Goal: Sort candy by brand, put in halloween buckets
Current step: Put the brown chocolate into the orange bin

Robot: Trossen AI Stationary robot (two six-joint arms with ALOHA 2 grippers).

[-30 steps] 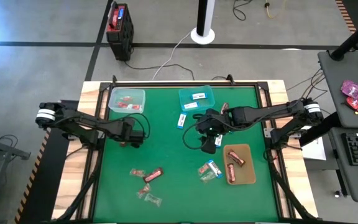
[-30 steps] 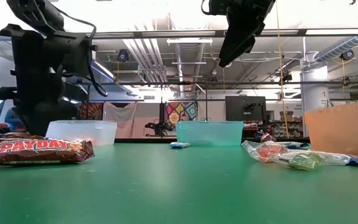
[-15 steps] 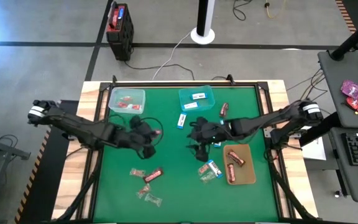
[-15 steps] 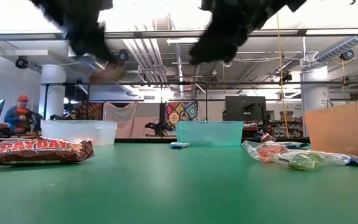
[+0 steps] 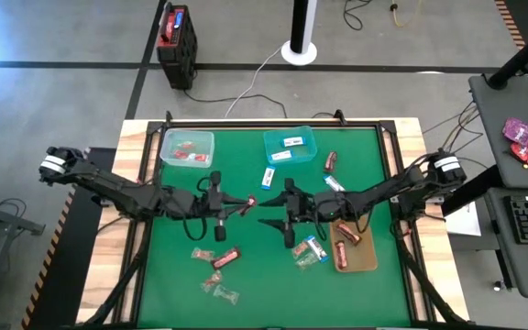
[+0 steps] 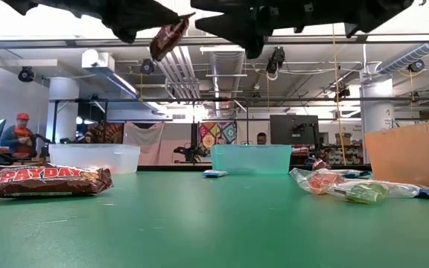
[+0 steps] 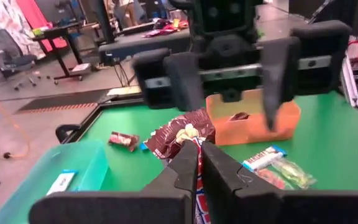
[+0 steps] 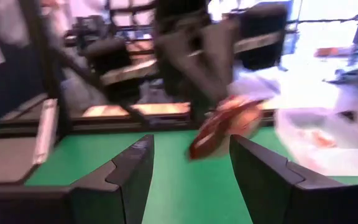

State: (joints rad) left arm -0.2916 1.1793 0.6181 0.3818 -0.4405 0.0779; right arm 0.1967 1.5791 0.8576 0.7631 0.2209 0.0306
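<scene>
Candy bar (image 5: pixel 246 202), dark red-brown wrapper, was held above mid-worktop between the two grippers, clear of the green worktop (image 5: pixel 246 275). Judged light, with a crinkly, slippery film wrapper over a fairly stiff core; best taken across the flat faces near one end, leaving the free end for a second grip. Squeezing hard would only crush the film.

Left gripper (image 7: pixel 197 155): fingers fully closed on one end of the bar, which stuck out toward the right arm, wrapper puckered at the pinch. In the low view the bar (image 6: pixel 167 37) hung tilted from that grip.

Right gripper (image 8: pixel 191 155): fingers part open, empty, facing the bar's free end, near but apart from it. Looked like a handover set-up; judgement only.

Amber tray (image 5: pixel 368 252) lay at about 4 o'clock from the bar, with bars of the same kind in it. Mint bucket (image 5: pixel 187 147) at 11 o'clock, teal bucket (image 5: pixel 290 144) at 1 o'clock. Loose candy remained at 6 o'clock.
</scene>
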